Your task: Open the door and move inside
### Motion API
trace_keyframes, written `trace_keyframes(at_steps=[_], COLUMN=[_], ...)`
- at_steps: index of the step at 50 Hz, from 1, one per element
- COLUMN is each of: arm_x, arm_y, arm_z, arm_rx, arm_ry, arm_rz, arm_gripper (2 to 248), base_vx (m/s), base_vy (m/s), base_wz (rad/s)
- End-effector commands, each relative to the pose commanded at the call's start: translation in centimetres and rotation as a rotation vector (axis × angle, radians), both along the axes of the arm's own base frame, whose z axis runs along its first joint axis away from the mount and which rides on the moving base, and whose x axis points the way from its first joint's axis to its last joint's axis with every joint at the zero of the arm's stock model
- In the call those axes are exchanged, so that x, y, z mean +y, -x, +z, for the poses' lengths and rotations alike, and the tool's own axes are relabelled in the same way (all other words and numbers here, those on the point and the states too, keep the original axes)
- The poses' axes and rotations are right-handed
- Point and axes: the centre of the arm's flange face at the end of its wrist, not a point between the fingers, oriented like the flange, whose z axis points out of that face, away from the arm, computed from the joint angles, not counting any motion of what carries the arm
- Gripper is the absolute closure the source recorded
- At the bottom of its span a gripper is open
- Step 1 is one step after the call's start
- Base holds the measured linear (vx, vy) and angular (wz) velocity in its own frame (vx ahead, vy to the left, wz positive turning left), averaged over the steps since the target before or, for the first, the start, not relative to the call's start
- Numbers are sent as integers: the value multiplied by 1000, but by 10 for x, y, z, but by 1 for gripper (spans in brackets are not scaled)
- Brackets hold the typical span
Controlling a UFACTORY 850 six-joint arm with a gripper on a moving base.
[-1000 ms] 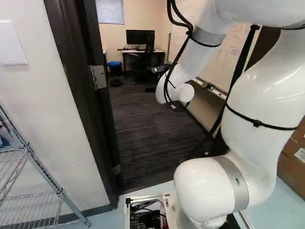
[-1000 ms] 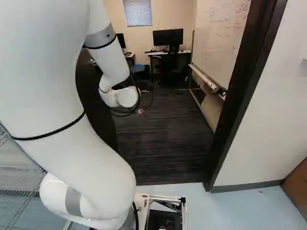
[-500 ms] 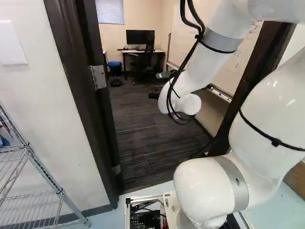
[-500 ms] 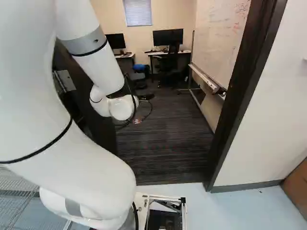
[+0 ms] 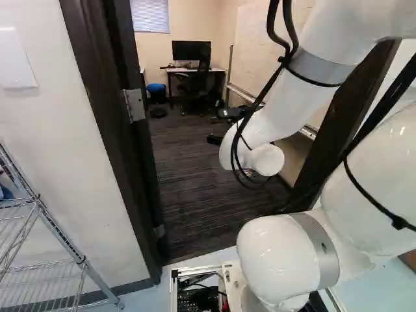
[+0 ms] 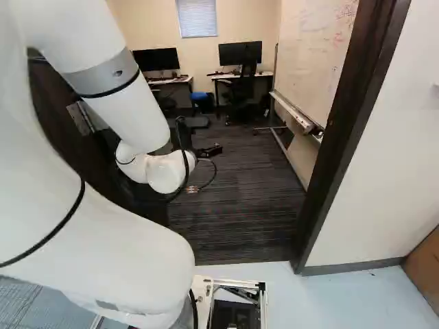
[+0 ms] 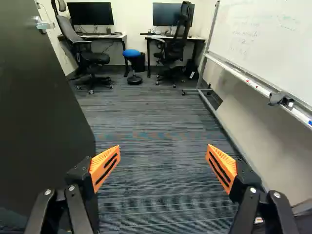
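The base [image 5: 195, 269] keeps its place, but the arm [image 6: 103, 253] has just drawn back and lower. The gripper [image 7: 163, 168] has its fingers wide apart, holding nothing. At ten o'clock from it, the door [image 7: 44, 107] stands open; so, I judge, driving toward twelve o'clock, over the carpet [image 7: 161, 195], may come next.

One door [image 7: 39, 107], two monitors [image 7: 90, 13], two desks [image 7: 120, 37], one whiteboard [image 7: 273, 53]

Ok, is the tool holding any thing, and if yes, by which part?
Nothing is held: the tool stands open, with carpet showing between its orange pads.
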Motion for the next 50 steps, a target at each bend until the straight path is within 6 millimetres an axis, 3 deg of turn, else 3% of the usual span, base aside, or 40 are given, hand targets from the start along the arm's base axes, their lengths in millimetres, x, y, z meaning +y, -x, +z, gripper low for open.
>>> trace_keyframes(at_steps=[24, 50], arm_x=[-3, -3], arm_y=[28, 33], arm_z=[-11, -14], arm_rx=[5, 6], arm_ry=[-14, -17], arm_rz=[-35, -42], arm_gripper=[3, 3], base_vx=[0, 1], base_vy=[0, 0], base_wz=[0, 0])
